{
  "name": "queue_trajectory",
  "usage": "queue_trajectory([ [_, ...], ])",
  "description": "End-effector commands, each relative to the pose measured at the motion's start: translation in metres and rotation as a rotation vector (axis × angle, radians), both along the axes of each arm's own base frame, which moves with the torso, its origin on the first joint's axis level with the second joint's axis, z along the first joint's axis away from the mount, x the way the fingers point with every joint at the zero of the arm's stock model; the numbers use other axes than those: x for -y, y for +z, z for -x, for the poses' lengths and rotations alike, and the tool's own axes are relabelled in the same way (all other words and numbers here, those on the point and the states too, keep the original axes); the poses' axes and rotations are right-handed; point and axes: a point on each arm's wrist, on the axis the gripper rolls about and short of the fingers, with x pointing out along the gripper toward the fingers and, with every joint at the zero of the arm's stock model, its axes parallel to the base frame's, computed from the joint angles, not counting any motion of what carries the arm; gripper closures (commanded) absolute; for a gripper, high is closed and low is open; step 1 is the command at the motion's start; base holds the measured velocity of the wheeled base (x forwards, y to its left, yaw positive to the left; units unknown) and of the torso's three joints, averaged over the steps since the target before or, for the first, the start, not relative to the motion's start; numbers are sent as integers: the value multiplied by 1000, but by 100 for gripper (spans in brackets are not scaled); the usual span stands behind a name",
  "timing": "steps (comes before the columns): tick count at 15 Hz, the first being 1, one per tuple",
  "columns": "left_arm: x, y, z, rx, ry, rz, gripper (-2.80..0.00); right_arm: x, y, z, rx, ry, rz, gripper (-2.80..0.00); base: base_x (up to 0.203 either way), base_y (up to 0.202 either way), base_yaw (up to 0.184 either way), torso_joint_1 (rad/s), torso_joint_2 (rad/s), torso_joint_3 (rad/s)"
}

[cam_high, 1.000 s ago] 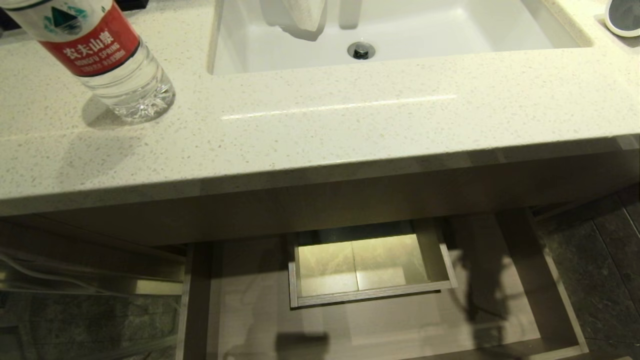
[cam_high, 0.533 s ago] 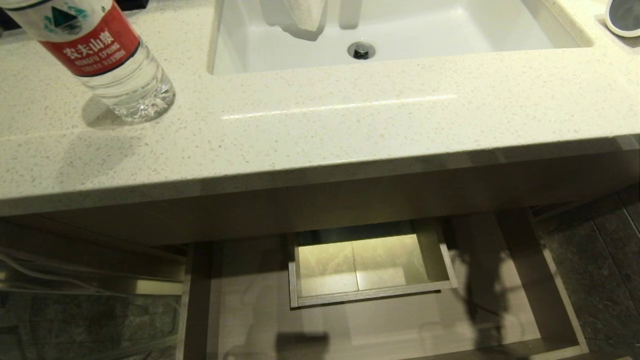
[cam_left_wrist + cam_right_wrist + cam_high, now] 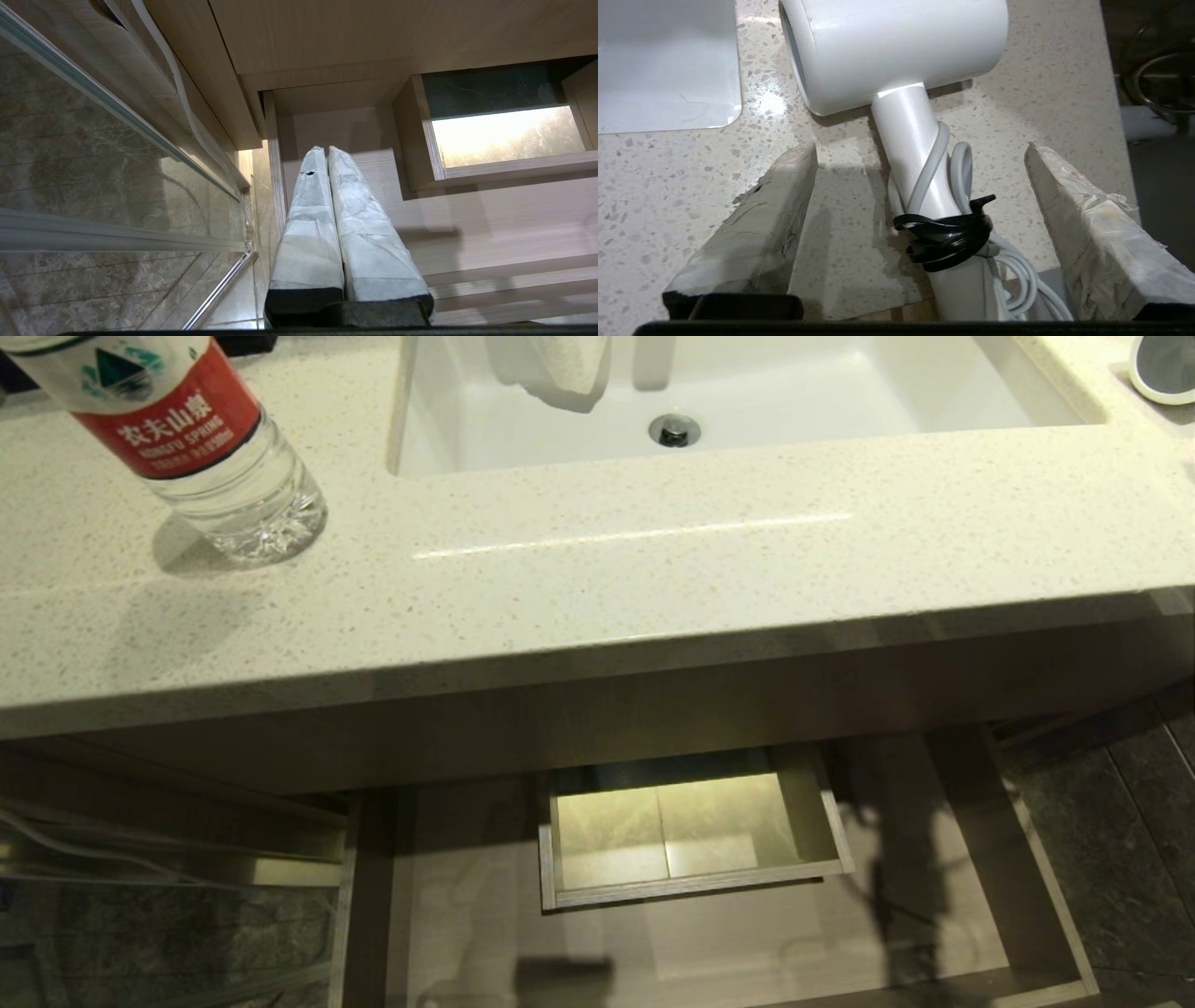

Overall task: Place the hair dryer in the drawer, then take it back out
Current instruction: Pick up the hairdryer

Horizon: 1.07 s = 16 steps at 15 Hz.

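The white hair dryer (image 3: pixel 896 51) lies on the speckled countertop (image 3: pixel 691 186) beside the sink's corner. Its handle (image 3: pixel 908 135) points toward my wrist, and a black tie (image 3: pixel 945 235) binds the white cord (image 3: pixel 1022 275) to it. My right gripper (image 3: pixel 920 147) stands open, one finger on each side of the handle, touching neither side. In the head view only the dryer's round barrel end (image 3: pixel 1162 369) shows, at the far right of the counter. The drawer (image 3: pixel 1036 887) is pulled out below the counter, and nothing lies in the part I can see. My left gripper (image 3: pixel 325 149) hangs shut over the drawer's left end (image 3: pixel 490 224).
A water bottle (image 3: pixel 201 448) with a red label stands on the left of the counter. The white sink (image 3: pixel 747 392) has a cloth (image 3: pixel 560 369) hanging into it. A boxed cut-out (image 3: pixel 691 887) sits inside the drawer. A glass panel (image 3: pixel 93 154) stands left of the cabinet.
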Motion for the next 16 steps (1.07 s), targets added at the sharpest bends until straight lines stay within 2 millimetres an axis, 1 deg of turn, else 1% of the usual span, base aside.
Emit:
queue_trajectory([
  [1,0,0,0,0,-1,0,0,2,-5,-4,-35,11,-46,-280,0,0,0,0,0,0],
  [3,0,0,0,0,-1,0,0,4,-8,-9,-56,10,-75,-280,0,0,0,0,0,0],
  [5,0,0,0,0,-1,0,0,4,-9,-13,-60,33,-80,-280,0,0,0,0,0,0],
  [11,0,0,0,-1,-1,0,0,9,-14,-22,-95,19,-95,-280,0,0,0,0,0,0],
  [14,0,0,0,0,-1,0,0,19,-19,-32,-114,-15,-107,-280,0,0,0,0,0,0],
  [16,0,0,0,-1,-1,0,0,21,-20,-35,-119,-24,-116,-280,0,0,0,0,0,0],
])
